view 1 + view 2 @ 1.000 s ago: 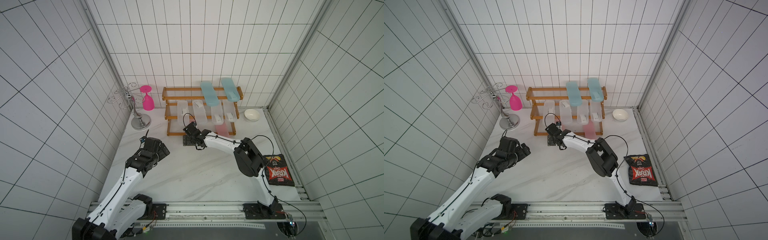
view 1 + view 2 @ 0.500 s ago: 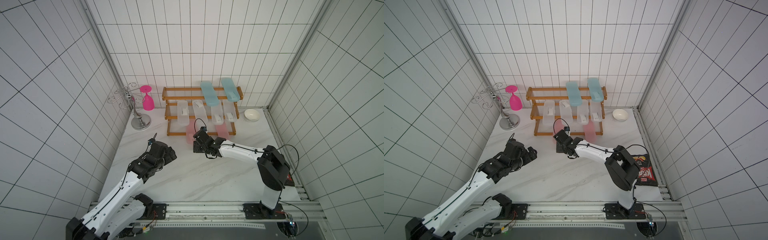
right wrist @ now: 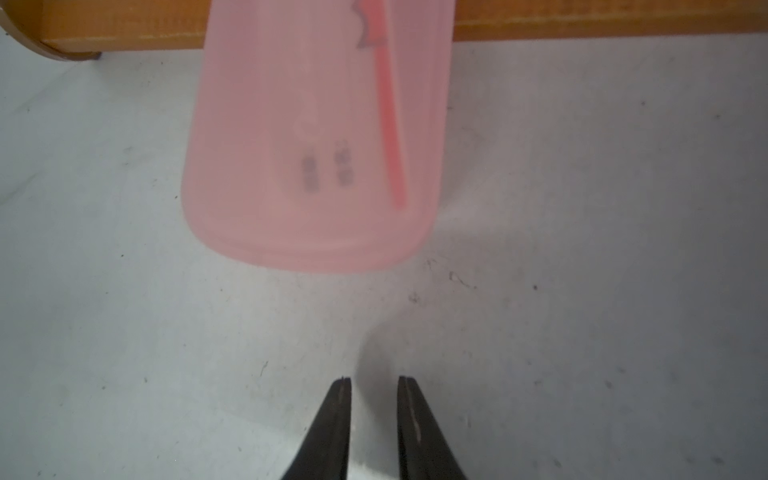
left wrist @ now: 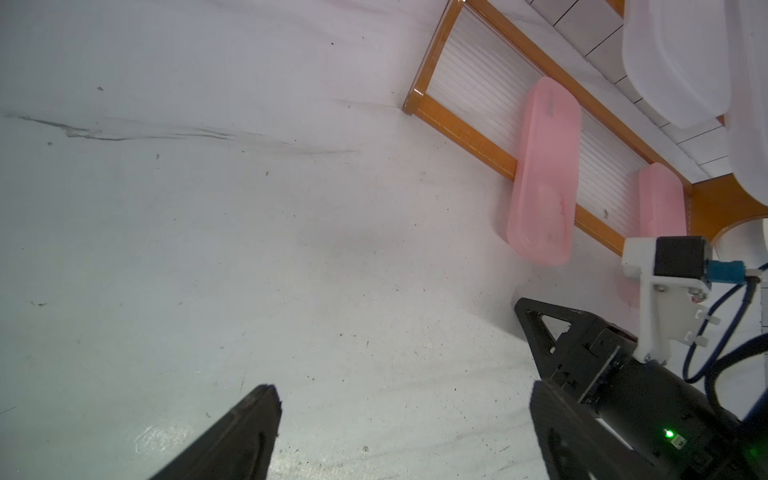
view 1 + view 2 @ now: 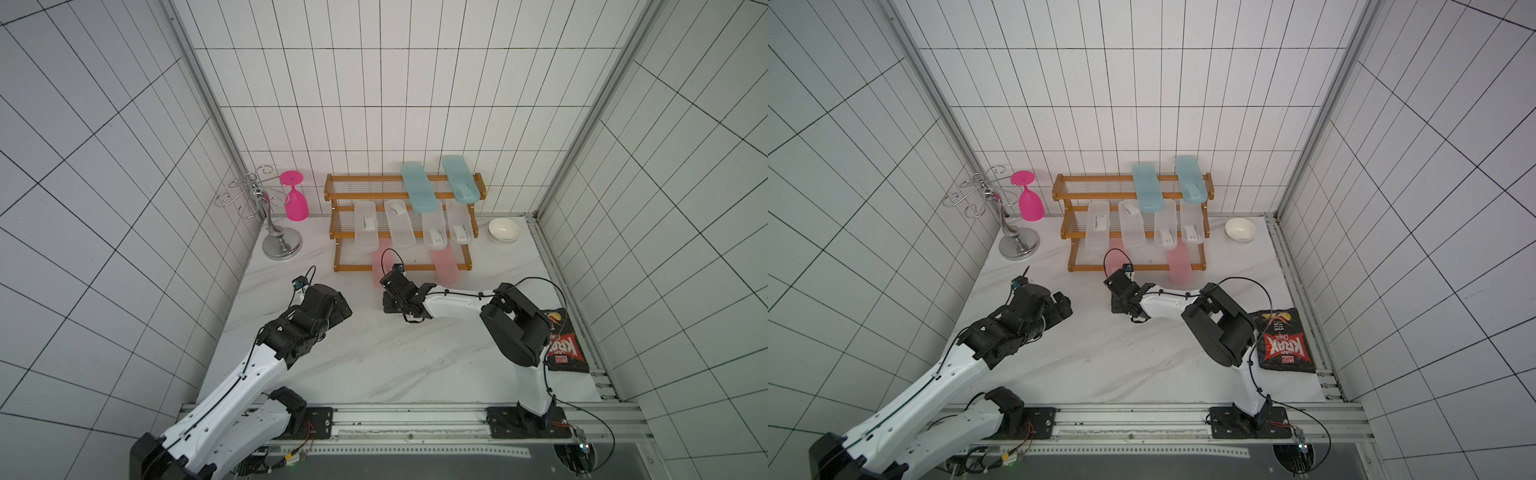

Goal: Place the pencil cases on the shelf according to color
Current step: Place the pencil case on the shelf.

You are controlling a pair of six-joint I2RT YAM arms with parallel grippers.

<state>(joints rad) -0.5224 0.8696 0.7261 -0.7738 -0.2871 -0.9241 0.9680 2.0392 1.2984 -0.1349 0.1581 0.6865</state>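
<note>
Where frosted pink pencil case [image 3: 316,137] overhangs wooden shelf [image 3: 582,16], right gripper [image 3: 374,380] closed, empty; left gripper [image 4: 403,395] spread, empty.

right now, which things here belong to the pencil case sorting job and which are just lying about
Job: blue pencil cases, clear pencil cases, pink pencil cases, shelf.
Lying about: pink goblet, silver wire stand, white bowl, chip bag.
</note>
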